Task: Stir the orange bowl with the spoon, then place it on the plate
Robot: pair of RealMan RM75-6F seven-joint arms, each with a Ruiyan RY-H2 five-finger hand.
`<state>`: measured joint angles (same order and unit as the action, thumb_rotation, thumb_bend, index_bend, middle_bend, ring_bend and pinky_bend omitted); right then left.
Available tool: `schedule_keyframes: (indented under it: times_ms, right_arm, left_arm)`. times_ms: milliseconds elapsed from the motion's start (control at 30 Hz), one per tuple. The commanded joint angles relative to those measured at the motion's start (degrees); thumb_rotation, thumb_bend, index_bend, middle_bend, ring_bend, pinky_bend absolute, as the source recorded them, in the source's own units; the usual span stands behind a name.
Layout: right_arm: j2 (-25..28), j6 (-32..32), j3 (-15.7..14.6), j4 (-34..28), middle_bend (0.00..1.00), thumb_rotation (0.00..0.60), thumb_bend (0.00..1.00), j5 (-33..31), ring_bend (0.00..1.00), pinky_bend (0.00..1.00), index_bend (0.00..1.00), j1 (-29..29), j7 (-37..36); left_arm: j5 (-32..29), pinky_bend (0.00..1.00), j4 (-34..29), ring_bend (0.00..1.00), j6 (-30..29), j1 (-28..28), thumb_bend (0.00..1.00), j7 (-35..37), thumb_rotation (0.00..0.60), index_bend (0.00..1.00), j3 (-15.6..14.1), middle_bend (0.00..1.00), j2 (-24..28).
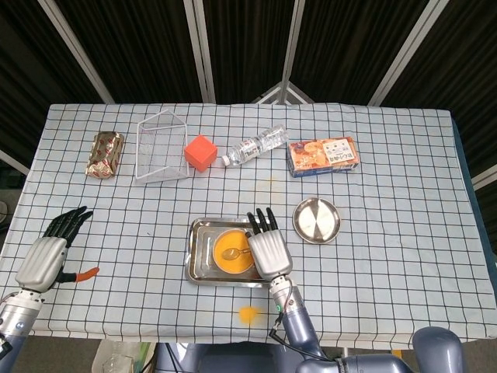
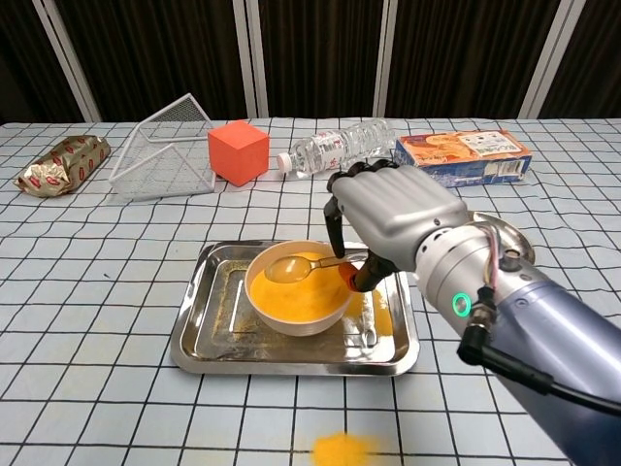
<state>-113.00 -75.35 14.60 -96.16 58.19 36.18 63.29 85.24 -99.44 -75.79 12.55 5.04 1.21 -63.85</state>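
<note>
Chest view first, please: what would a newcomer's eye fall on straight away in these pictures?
Most likely the right robot hand, large in the chest view, holding a spoon with its bowl end over the orange bowl, which sits in a steel tray at the table's centre. Next, the orange spill on the cloth near the front edge, and the empty plate right of the tray.

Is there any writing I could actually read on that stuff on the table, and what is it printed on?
None of it can be read at this size.
Orange and blue box: printing on the top, too blurred to read.
Water bottle: label too small to read.
Gold and red packet: red markings, not legible.
Orange cube, wire basket, plate: no writing visible.
</note>
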Motion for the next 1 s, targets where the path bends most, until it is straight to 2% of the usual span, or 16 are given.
schedule_keyframes:
  times_ms: [33,500,1000]
  right_arm:
    - [-0.6,-0.4,0.3,0.5,0.14,0.6,0.49,-0.6,0.0,0.0,0.58,0.5,-0.1]
    - [-1.3,-1.8,-0.6,0.5,0.14,0.6,0.65,-1.9,0.0,0.0,0.58,1.7,0.2]
    - [-0.8,-4.0,-1.8,-1.5,0.14,0.6,0.65,-2.1,0.0,0.0,0.46,1.2,-0.8]
  left_arm:
    - [0.0,0.02,0.0,0.0,0.1,0.0,0.0,0.3,0.6,0.0,0.0,0.0,0.1]
    - [0.5,0.02,-0.1,0.0,0.0,0.1,0.0,0.6,0.6,0.0,-0.1,0.0,0.3]
    - [0.7,0.02,-0.3,0.0,-0.5,-0.1,0.0,0.3,0.6,0.0,-0.2,0.0,0.2]
